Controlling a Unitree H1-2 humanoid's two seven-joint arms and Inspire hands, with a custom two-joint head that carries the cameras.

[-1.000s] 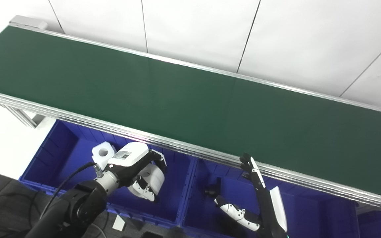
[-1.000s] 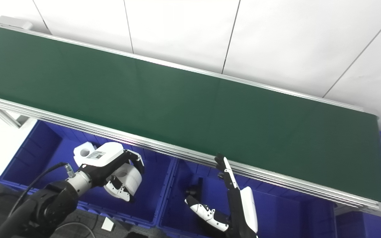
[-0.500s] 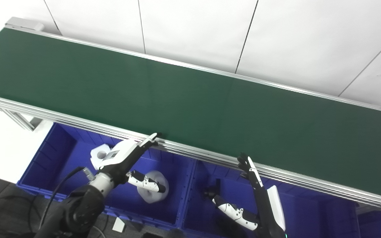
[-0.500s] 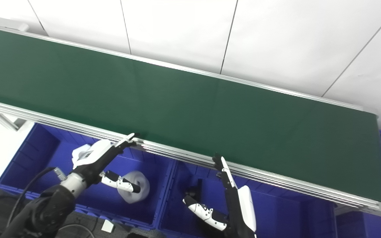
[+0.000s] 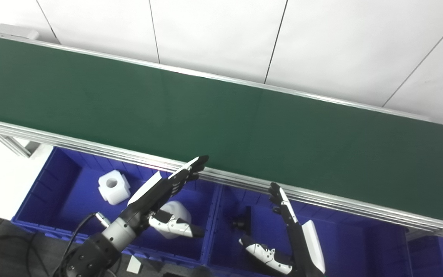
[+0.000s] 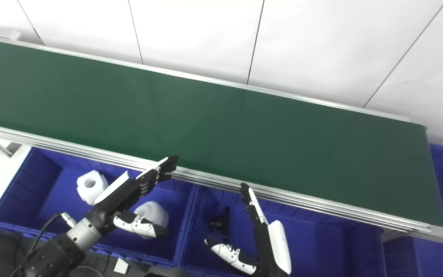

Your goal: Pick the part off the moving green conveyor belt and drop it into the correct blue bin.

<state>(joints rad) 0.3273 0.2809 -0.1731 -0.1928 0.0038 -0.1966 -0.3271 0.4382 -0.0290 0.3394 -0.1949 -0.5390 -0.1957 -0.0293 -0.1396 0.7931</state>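
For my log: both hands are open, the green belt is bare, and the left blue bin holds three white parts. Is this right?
Not quite. The left eye view shows two white parts in the left blue bin, not three. The left hand and right hand are open, and the green belt is bare.

Green conveyor belt [image 5: 221, 115]: long, runs diagonally upper left to lower right, aluminium rails, nothing on it.

White part [image 5: 175, 213] w/ rounded body: lower left of frame, lying in left blue bin [image 5: 44, 192].

Second white part [image 5: 112, 187], blocky w/ round hole on top, same bin, further left.
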